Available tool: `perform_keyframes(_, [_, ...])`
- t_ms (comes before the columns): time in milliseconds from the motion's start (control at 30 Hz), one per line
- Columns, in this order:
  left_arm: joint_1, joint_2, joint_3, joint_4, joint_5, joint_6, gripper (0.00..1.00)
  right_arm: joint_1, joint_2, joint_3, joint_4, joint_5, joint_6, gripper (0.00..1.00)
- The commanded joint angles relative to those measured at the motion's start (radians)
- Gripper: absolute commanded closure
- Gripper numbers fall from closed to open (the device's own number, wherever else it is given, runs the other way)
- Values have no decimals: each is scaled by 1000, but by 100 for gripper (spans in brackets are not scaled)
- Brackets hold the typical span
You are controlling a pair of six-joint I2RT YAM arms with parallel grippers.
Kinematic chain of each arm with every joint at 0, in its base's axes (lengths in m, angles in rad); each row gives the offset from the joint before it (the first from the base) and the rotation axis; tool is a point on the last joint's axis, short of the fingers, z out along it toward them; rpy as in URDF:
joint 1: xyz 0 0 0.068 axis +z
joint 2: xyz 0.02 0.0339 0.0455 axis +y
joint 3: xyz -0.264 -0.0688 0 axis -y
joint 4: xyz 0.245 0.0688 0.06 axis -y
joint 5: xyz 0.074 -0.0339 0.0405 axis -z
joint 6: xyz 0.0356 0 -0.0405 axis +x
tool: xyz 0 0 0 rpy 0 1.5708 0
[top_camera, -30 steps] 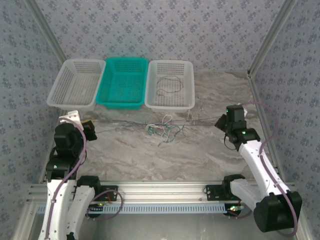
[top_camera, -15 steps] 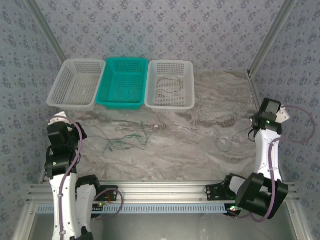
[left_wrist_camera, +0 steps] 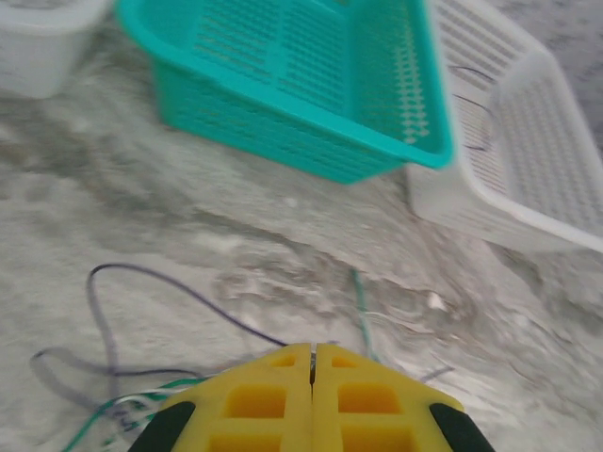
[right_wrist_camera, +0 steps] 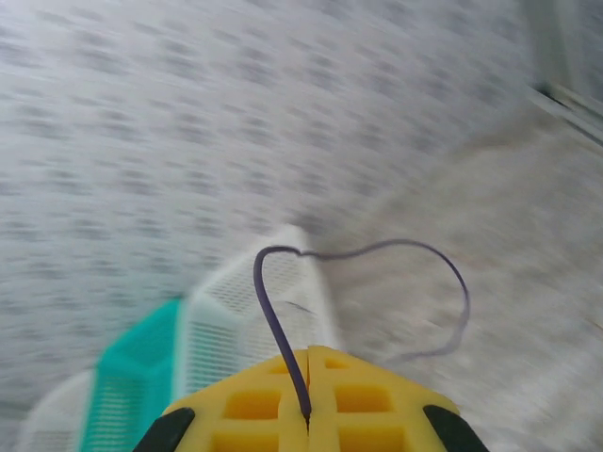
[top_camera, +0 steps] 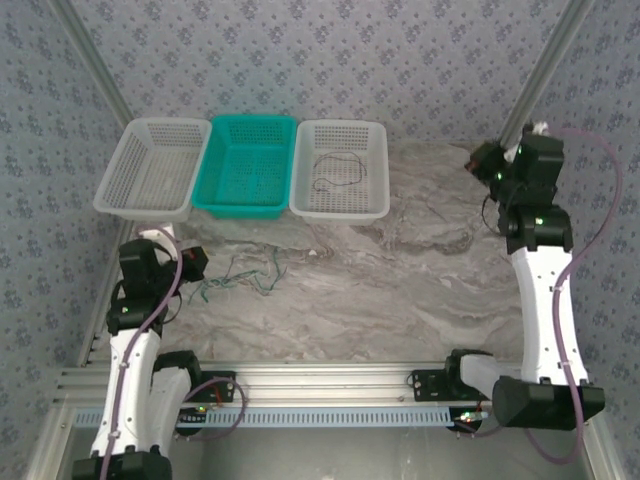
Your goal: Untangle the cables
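Top external: cables (top_camera: pixel 243 278) left of centre

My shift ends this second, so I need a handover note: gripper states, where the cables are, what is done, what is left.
Left gripper: shut, low over the table beside the loose cables; whether it pinches one I cannot tell.
Right gripper: shut on one bluish cable, high at the far right.
Done: one dark cable lies in the right white basket.
Left: probably bin the held cable, then separate the loose ones.
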Motion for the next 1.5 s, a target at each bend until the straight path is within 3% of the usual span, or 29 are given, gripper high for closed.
perform_keyframes(0, [-77,-9,3,97,41,-26,100,75,77,179,22,5,-16,100])
perform_keyframes(200, [-196,-7,34,121,33,-15,100,179,356,557,32,-18,-15,100])
perform_keyframes(400, [-274,-20,66,117,-14,-20,100,244,620,799,9,-2,-78,100])
perform_keyframes(533, [-298,-22,64,115,-39,-22,100,258,767,811,32,-88,-105,100])
perform_keyframes(833, [-325,-28,68,105,-57,-23,100,329,994,641,-45,-86,-178,100])
perform_keyframes(867, [-327,-26,71,102,-58,-22,100,336,1001,638,-58,-82,-183,96])
perform_keyframes(967, [-329,-15,87,104,-55,-23,100,348,994,660,-95,-61,-194,51])
perform_keyframes(1067, [-342,4,131,96,-47,-31,100,348,942,717,-170,-25,-207,30])
perform_keyframes(1167, [-369,22,192,74,-64,-50,100,354,824,676,-169,0,-228,22])
perform_keyframes(1267, [-399,53,276,32,-66,-71,100,375,678,547,-127,-43,-291,21])
perform_keyframes(1400, [-466,96,411,-7,-62,-73,100,436,436,201,82,-294,-374,19])
perform_keyframes(1467, [-497,121,471,-20,-68,-67,100,505,324,14,202,-311,-414,13])
